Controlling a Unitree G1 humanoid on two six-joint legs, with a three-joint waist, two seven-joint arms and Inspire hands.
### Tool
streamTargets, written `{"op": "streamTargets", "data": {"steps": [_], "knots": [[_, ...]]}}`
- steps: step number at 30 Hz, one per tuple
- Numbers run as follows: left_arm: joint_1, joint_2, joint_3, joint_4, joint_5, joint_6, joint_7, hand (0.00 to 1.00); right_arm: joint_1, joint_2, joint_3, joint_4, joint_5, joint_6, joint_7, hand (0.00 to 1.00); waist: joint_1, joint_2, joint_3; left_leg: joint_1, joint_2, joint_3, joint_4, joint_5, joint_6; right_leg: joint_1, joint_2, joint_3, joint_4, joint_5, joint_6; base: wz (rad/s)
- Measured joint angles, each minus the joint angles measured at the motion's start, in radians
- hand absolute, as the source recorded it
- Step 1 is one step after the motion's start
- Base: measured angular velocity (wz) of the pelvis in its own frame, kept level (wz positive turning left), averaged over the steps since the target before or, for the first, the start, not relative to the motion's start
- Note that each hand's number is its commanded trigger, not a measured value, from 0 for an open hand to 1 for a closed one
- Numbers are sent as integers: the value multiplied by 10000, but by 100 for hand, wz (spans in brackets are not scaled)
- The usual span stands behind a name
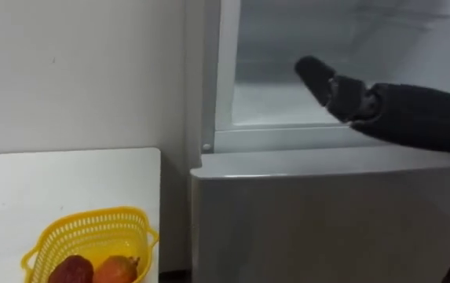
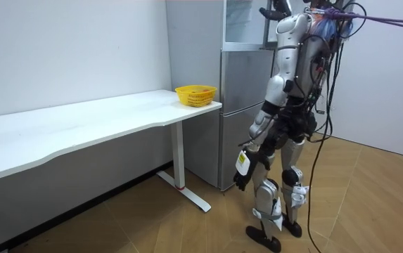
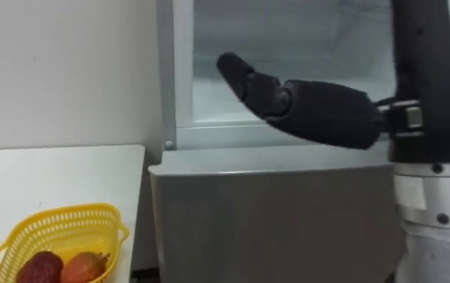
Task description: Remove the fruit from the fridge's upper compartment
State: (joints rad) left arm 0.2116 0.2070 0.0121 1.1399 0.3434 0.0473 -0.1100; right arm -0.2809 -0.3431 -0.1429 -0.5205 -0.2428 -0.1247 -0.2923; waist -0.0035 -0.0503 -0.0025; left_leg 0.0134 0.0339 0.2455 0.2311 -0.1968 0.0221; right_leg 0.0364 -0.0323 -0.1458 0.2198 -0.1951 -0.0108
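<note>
1. Left eye view: a white table [image 1: 52, 181] stands beside the fridge [image 1: 327, 220]. My right hand [image 1: 331, 85] is raised in front of the upper compartment [image 1: 272, 106], fingers straight, holding nothing.
2. Room view: my left hand [image 2: 245, 176] hangs down; I can't tell its grip.
3. Right eye view: I can't tell where the item sits. It's probably light, so I'd cup it round its middle.

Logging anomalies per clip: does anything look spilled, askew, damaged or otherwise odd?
Nothing stands out. The yellow basket sits upright on the white table, fruit inside; the right hand is raised, open, in front of the upper fridge compartment; the left hand hangs at the robot's side.
</note>
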Motion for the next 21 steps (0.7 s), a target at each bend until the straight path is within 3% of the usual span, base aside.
{"op": "streamTargets", "data": {"steps": [2,7,13,21], "knots": [[38,-11,-2,29,-62,-105,150,0,359,1,-313,-19,73,-192,-460,0,-314,12,-11,-4,19,14,-10,-13,-21,-12,21,17,0,5,-8,-5],[7,-119,-10,338,-140,-133,345,0,1132,1,-825,-29,107,-269,-1152,0,-724,143,-82,40,67,82,-73,-31,-64,-6,60,101,-6,1,-16,-5],[54,-345,33,708,-526,-185,871,0,3339,-32,-1166,-22,192,-278,-1469,0,-748,50,-71,389,92,441,-268,-62,-115,153,108,400,-163,-12,-40,-14],[142,-332,39,706,-571,-183,972,0,4074,19,-1745,41,236,-314,-2258,0,-846,-85,-14,489,101,633,-343,-132,-127,146,172,592,-209,-12,-34,-8]]}}
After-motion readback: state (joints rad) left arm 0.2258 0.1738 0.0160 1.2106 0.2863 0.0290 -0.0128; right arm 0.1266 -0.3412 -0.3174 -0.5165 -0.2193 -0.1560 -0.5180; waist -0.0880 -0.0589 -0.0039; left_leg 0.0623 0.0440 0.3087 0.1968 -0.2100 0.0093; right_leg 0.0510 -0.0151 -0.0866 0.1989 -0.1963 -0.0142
